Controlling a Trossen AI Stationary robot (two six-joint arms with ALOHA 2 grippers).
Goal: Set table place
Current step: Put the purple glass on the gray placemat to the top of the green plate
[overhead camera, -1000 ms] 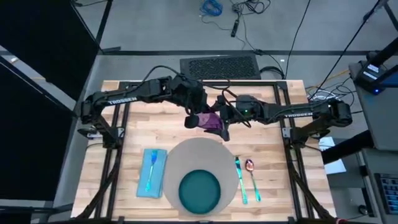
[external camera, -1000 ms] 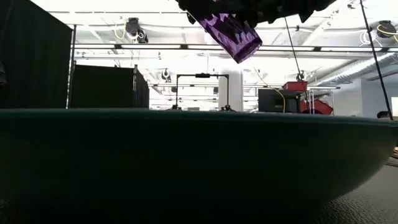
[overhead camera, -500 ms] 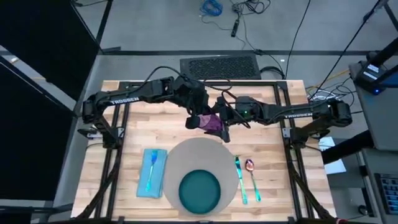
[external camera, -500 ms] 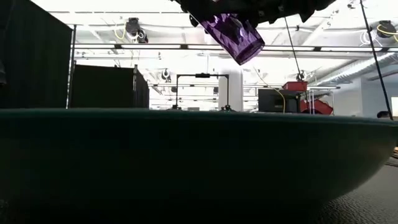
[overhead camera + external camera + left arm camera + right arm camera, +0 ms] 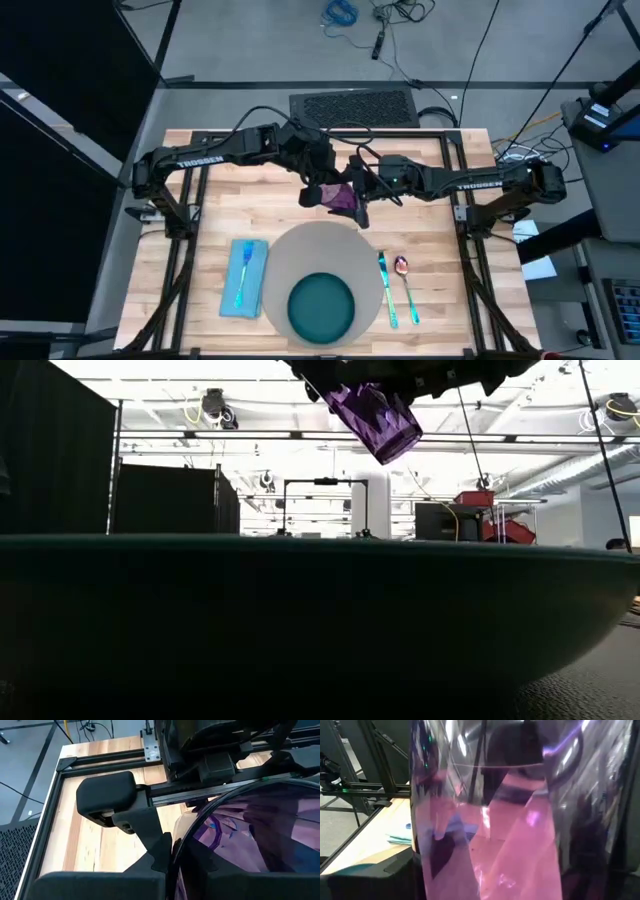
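Right now both arms meet over the far middle of the counter (image 5: 210,215), and the purple cup (image 5: 341,195) hangs between them, up in the air and tilted. From the low view the cup (image 5: 375,418) leans at a slant well above the teal plate (image 5: 320,620), whose rim fills the whole foreground.

The right pincer (image 5: 356,203) is clamped on the cup — its wrist camera sees almost nothing but translucent purple wall (image 5: 490,820) pressed right up against the lens. The left pincer (image 5: 318,193) sits just beside the cup on the other side; its wrist view shows the cup's rim (image 5: 240,845) curving close against its dark fingers (image 5: 107,795), but whether those fingers are gripping or merely alongside, I cannot tell.

Down below, the setting is laid out at the near edge: the round grey-beige mat (image 5: 322,245) in the centre with the teal plate (image 5: 321,306) on its near half. The light-blue napkin (image 5: 245,277) lies just left of the mat with a teal-handled piece of cutlery (image 5: 242,268) on top. Right of the mat — a teal-handled utensil (image 5: 386,288) and a spoon (image 5: 404,285) side by side.
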